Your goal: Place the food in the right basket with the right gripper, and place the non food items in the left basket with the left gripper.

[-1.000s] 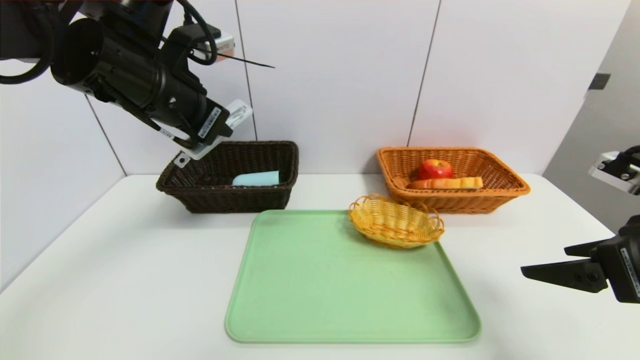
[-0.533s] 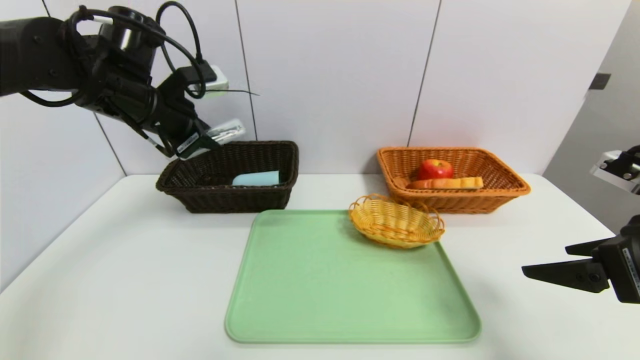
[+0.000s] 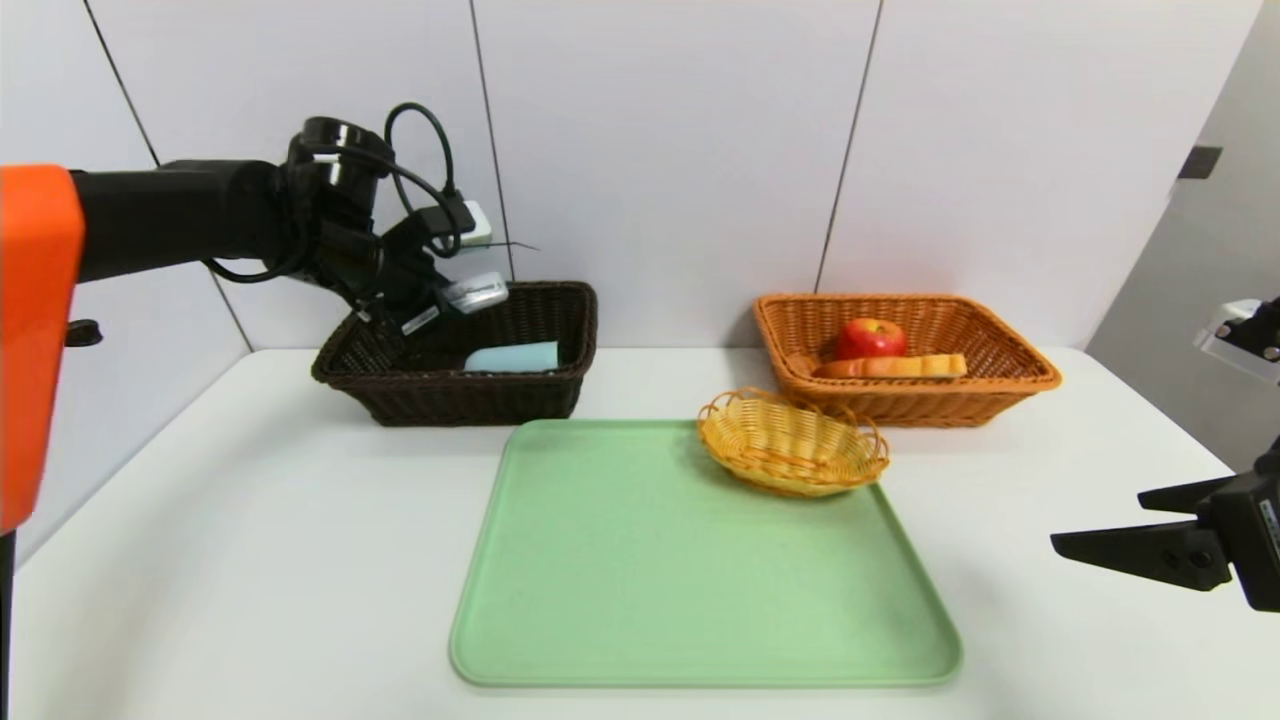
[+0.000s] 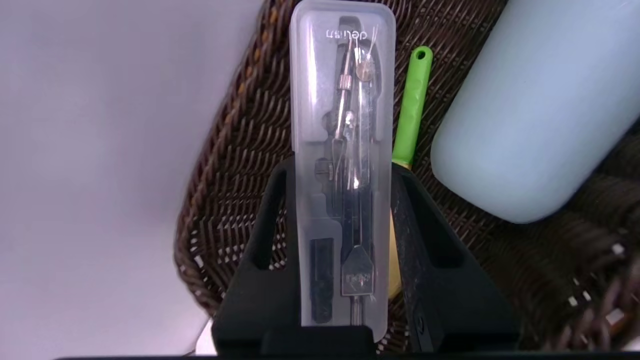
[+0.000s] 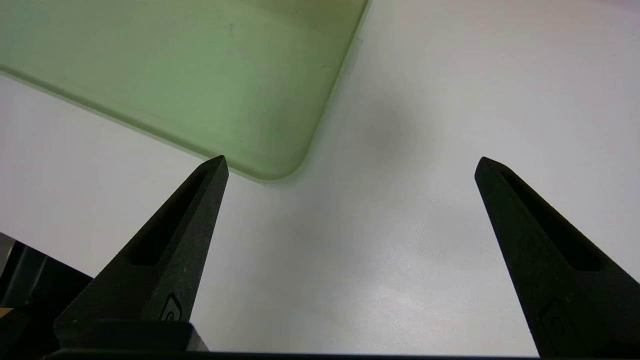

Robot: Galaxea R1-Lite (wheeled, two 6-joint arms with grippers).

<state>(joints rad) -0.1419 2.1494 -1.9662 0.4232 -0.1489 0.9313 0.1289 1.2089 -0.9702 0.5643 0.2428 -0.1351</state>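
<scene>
My left gripper hangs over the dark brown left basket, shut on a clear plastic compass case that sticks out past the fingers. In the head view the case points across the basket's back left part. Below it in the basket lie a pale blue bottle and a green-handled tool. The orange right basket holds a red apple and a slice of bread. My right gripper is open and empty over the table at the right edge.
A green tray lies mid-table, with a small yellow wicker basket on its back right corner. The tray's near corner shows just ahead of the right gripper. White wall panels stand right behind both baskets.
The left arm has swung down and back from high up, lowering the compass case to just above the left basket. The right arm has barely moved.
</scene>
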